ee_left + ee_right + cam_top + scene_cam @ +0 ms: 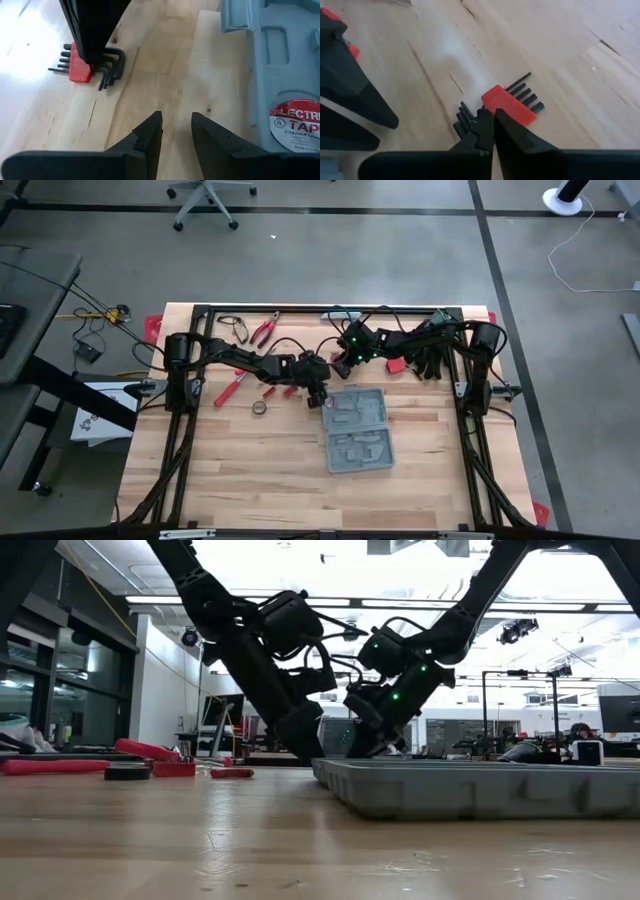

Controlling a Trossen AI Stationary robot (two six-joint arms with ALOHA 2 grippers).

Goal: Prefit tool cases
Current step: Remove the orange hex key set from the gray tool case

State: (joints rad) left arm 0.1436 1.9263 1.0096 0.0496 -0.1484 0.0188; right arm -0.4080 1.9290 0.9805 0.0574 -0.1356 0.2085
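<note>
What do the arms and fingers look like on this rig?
Both arms are black and jointed, with loose black cables looped along them. The right arm shows small green lights near its wrist. The left gripper and right gripper have matte black, wedge-shaped fingers tapering to points.

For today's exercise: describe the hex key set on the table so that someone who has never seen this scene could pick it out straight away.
Start at the open grey tool case in the middle of the wooden table. Just off its far left corner, where the left gripper and right gripper meet, lies the hex key set. Unlike the red-handled tools nearby, it is a fan of black L-shaped keys in a red holder.
</note>
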